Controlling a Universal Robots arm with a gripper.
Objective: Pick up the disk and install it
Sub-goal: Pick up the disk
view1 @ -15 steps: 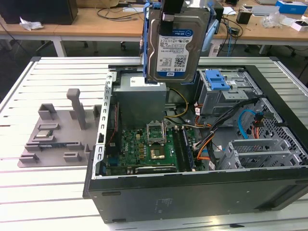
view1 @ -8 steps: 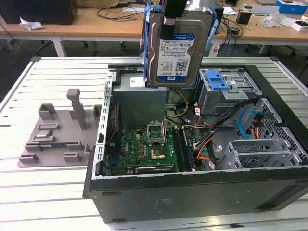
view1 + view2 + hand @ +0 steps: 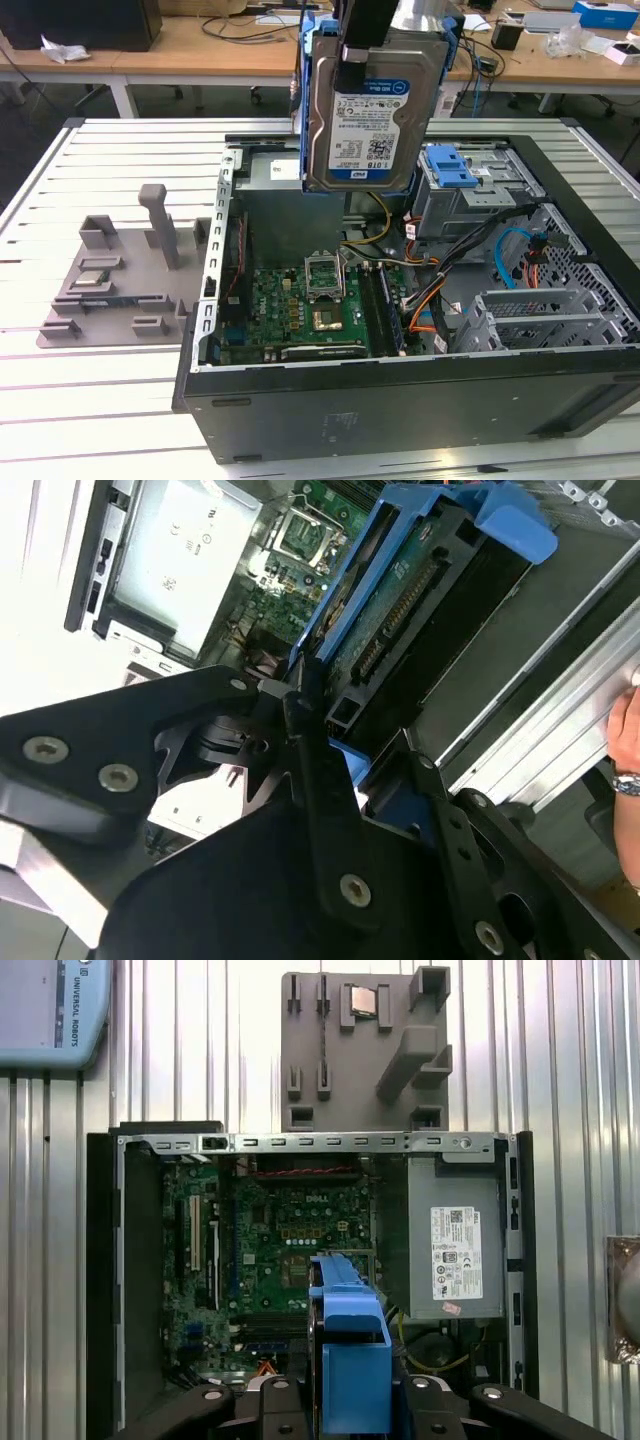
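Observation:
The disk, a silver hard drive with a white and blue label in a blue plastic bracket, hangs upright above the open computer case. My gripper is shut on its upper edge, one black finger lying over the labelled face. In the second wrist view the disk is seen edge-on, its connector side showing, with the gripper clamped across it. The first wrist view looks straight down past the disk's blue bracket into the case.
Inside the case lie the motherboard, a grey power-supply box, cables and a drive cage with a blue latch. A grey fixture plate lies beside the case. A person's hand rests near the table rail.

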